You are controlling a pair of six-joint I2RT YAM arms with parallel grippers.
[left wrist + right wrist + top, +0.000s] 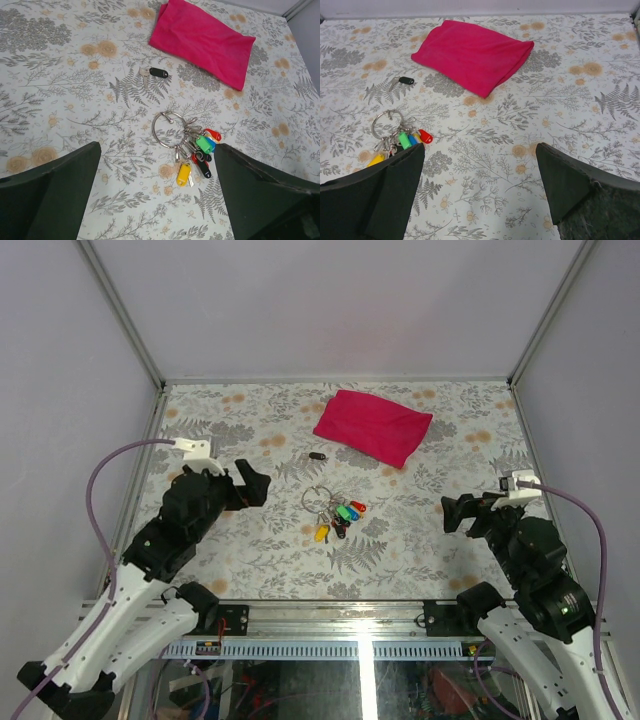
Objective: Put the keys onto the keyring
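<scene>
— "Where the keyring (pixel 322 500) lies mid-table, do we have room?"
— "Yes: left gripper (pixel 238 480) and right gripper (pixel 470 512) both gape empty, well apart from it. Lettering on its keys (pixel 342 515) is too small for us to read."

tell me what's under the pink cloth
Only the patterned table shows around the folded pink cloth; nothing pokes out from its edges. Anything beneath is covered and cannot be seen. A loose black-headed key lies apart from it, nearer the arms.
</scene>
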